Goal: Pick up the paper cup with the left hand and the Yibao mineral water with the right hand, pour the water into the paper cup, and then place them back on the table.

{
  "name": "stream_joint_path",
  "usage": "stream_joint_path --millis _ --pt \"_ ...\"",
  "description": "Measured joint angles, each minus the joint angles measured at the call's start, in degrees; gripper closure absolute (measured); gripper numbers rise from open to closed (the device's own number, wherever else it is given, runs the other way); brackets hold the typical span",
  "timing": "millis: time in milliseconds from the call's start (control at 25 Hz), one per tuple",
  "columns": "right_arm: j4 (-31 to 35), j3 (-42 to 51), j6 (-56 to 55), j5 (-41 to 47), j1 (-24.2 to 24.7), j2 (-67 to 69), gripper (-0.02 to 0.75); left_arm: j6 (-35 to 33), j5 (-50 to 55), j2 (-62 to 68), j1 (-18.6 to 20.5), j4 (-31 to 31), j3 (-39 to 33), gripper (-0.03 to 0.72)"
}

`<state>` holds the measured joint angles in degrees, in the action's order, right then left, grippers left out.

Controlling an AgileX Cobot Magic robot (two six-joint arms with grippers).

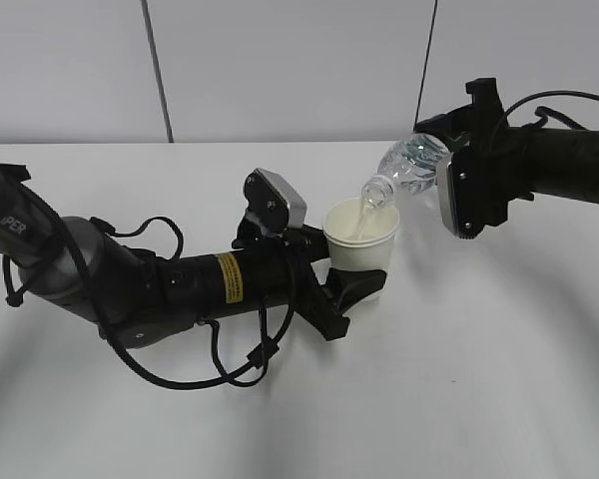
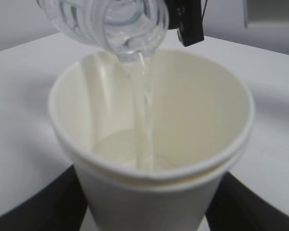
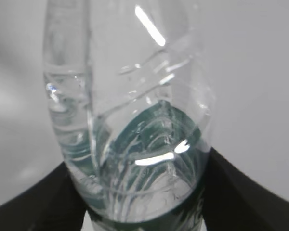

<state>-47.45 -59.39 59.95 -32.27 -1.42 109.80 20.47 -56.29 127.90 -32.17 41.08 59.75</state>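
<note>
Two arms: both are in play over the table (image 1: 499,399), and the pour is on!
Exterior, left hand: the left hand (image 1: 351,284) reaches in low from the left, yellow label showing on its forearm, fingers closed around the lower part of the paper cup (image 1: 361,238).
Exterior, cup: upright, held just above the white tabletop near the middle of the scene, mouth wide open to the bottle.
Exterior, right hand: the right hand (image 1: 457,160) comes in from the upper right and has the Yibao mineral water (image 1: 407,168) clamped by its body.
Exterior, bottle: tipped neck-down to the left, its mouth right over the cup's rim, a thin stream of water (image 1: 364,215) running into the cup.
Left wrist, cup: the paper cup (image 2: 149,190) fills the view, dark fingers (image 2: 38,207) pressed on either side of its wall at the bottom corners.
Left wrist, pour: the bottle's neck (image 2: 130,29) hangs over the far rim, and a clear stream (image 2: 144,120) drops to a shallow pool on the cup's floor.
Right wrist, bottle: the Yibao mineral water (image 3: 130,120) looms close, ribbed and clear, green label glinting through it.
Right wrist, grip: black fingers (image 3: 33,202) squeeze in on both sides at the bottom, shut tight on the bottle.
</note>
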Motion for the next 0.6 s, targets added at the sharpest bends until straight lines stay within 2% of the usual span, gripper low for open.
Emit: stream_joint_path --millis 600 --pt "1.11 0.0 0.04 0.0 0.0 0.0 0.271 0.0 0.18 0.05 0.0 0.06 0.0 0.248"
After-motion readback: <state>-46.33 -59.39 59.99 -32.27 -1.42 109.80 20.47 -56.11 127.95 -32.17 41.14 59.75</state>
